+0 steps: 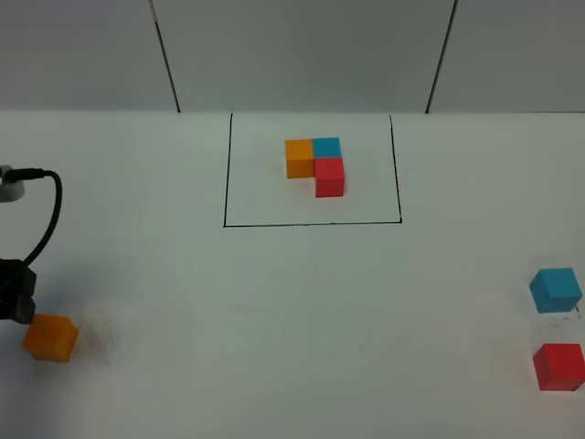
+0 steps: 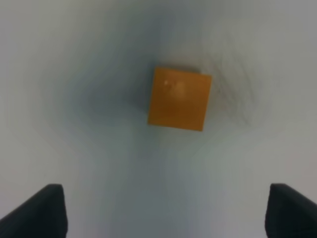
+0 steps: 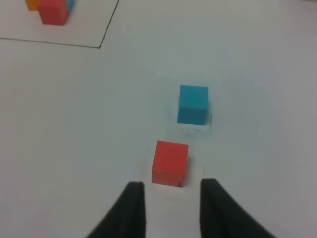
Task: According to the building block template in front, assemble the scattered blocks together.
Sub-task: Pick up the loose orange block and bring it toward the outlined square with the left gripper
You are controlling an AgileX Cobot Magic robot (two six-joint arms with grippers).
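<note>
Honestly, you've got basically the whole job ahead of you: none of the scattered blocks touch each other yet, so I'd say the assembly hasn't started. The building block template (image 1: 315,165) sits toward the middle of the table's far edge, inside its black drawn frame (image 1: 225,174), with orange and blue side by side and red tucked against the blue on the near side, making an L. The loose orange cube (image 1: 51,337) is way over by the table's left edge, toward the near-left corner. The loose blue cube (image 1: 555,289) and loose red cube (image 1: 558,366) sit by the right edge, near each other but apart, with red closer to the near edge. Your left fingers (image 2: 47,210) are spread wide with nothing between them. In the wrist view the orange cube lies ahead of them, not yet inside the gap, so that looks like the pickup you're lining up. Your right fingers (image 3: 130,210) are drawn in together and hold nothing, hanging high above the table. Count-wise: one template of three cubes, three loose cubes (one orange, one blue, one red), so six cubes total and two sets of fingers. What's left is gathering all three and butting them into that L.
</note>
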